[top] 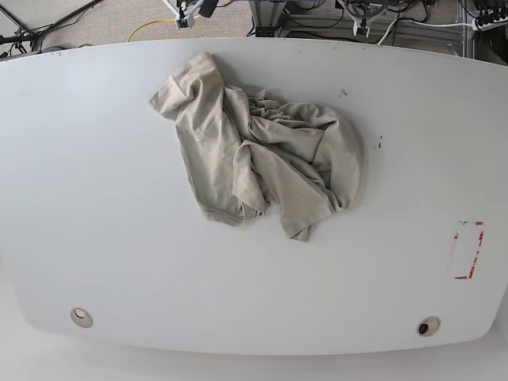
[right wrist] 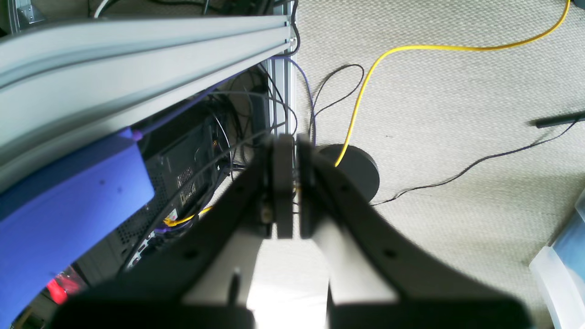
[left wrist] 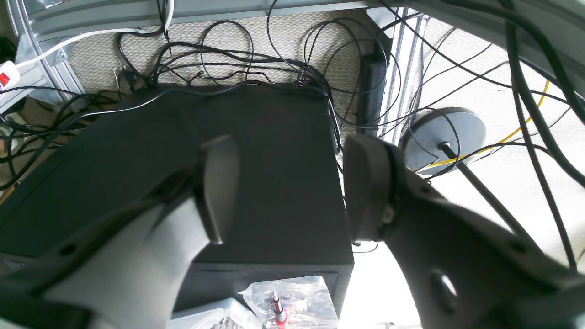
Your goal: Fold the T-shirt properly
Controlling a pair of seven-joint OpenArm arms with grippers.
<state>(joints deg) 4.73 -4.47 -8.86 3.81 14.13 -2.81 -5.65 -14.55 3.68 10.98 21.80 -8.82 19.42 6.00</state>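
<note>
While crumpled on table [top: 95, 198], T-shirt [top: 262, 151]; left gripper [left wrist: 292, 187] spread, right gripper [right wrist: 290, 183] pressed together.

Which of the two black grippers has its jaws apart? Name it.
The left gripper: its two black fingers stand wide apart over a black box, while the right gripper has its pads pressed together.

Neither arm reaches over the table in the base view. The left gripper [left wrist: 292, 189] points down at the floor, jaws spread wide, holding nothing. The right gripper [right wrist: 292, 183] also points floorward, pads pressed together.
</note>
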